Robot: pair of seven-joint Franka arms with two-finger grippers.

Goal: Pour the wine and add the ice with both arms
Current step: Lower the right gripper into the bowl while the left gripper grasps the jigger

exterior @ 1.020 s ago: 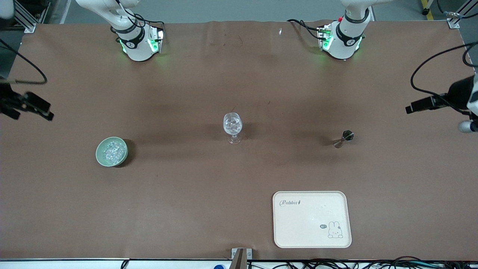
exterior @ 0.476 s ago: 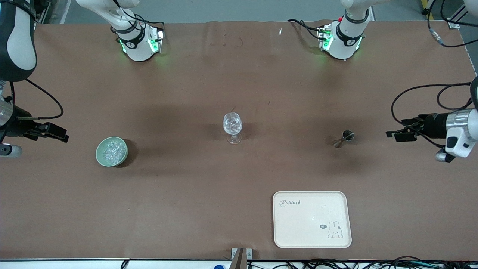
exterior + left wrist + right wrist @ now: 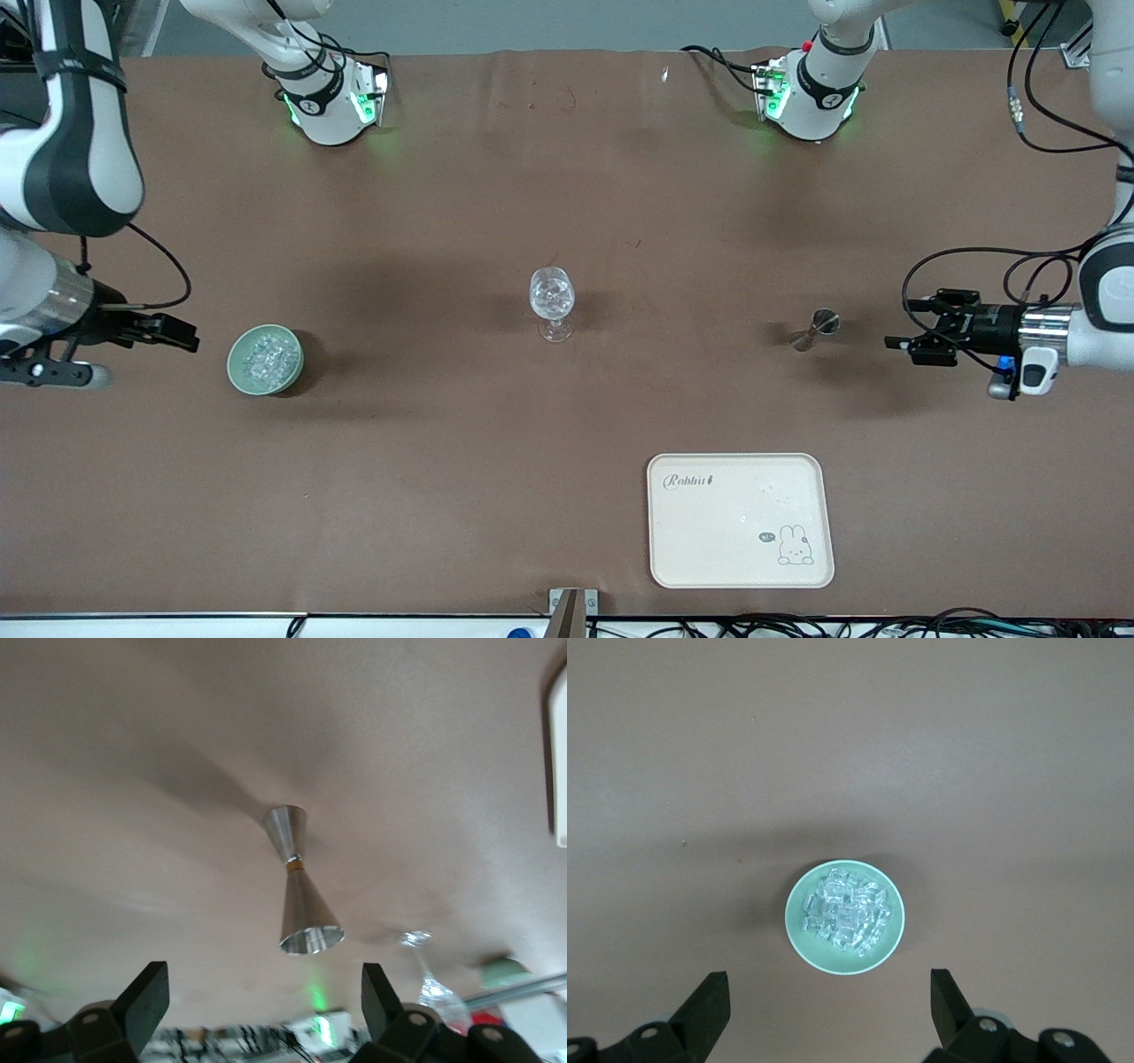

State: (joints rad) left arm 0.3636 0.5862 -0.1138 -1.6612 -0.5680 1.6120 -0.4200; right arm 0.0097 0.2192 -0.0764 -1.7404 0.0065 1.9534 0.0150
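A clear wine glass (image 3: pixel 552 301) stands mid-table with glinting clear lumps in its bowl. A green bowl (image 3: pixel 236 365) holding the ice (image 3: pixel 267 356) sits toward the right arm's end. A metal jigger (image 3: pixel 815 330) stands toward the left arm's end. My right gripper (image 3: pixel 182 336) is open and empty beside the bowl, at the table-end side. Its wrist view shows the bowl (image 3: pixel 799 930) and ice (image 3: pixel 846 911) past the right gripper (image 3: pixel 830 1005). My left gripper (image 3: pixel 917 338) is open and empty beside the jigger. Its wrist view shows the jigger (image 3: pixel 297 886) ahead of the left gripper (image 3: pixel 264 1001).
A cream tray (image 3: pixel 741 567) with a rabbit print lies nearer the front camera than the jigger; its edge shows in the left wrist view (image 3: pixel 558 753). The wine glass (image 3: pixel 434 979) also shows there. Both arm bases stand along the table's back edge, trailing black cables.
Both arms have swung in from the table ends. The right gripper has come close to the ice bowl and the left gripper close to the jigger. Nothing on the table has moved.
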